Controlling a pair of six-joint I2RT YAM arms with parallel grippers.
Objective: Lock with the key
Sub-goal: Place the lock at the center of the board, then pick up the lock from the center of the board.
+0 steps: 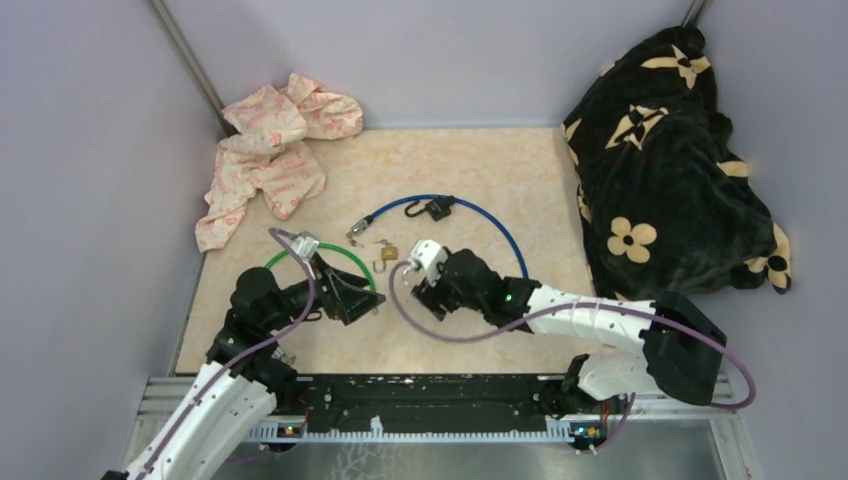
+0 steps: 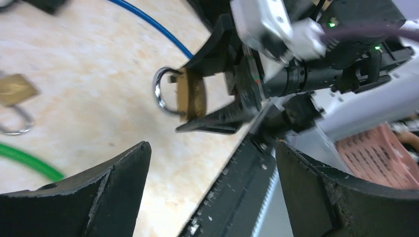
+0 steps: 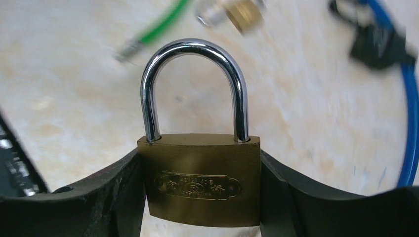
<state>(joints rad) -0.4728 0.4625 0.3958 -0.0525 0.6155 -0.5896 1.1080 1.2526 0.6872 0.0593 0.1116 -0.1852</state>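
My right gripper [image 3: 199, 165] is shut on a brass padlock [image 3: 200, 182] and grips its body by both sides. The steel shackle [image 3: 192, 74] points away from the wrist, with both legs in the body. In the left wrist view this padlock [image 2: 191, 96] hangs just above the table in the right gripper's jaws. My left gripper [image 2: 212, 144] is open and empty, facing it from a short way off; in the top view the left gripper [image 1: 350, 292] is left of the right gripper [image 1: 408, 275]. I cannot make out a key.
A second brass padlock [image 1: 386, 253] with a raised shackle lies just beyond the grippers. A blue cable [image 1: 500, 228] carries a black padlock [image 1: 438, 208]. A green cable [image 1: 285, 257] lies left. A pink cloth [image 1: 270, 150] and a black blanket [image 1: 665, 160] sit at the back.
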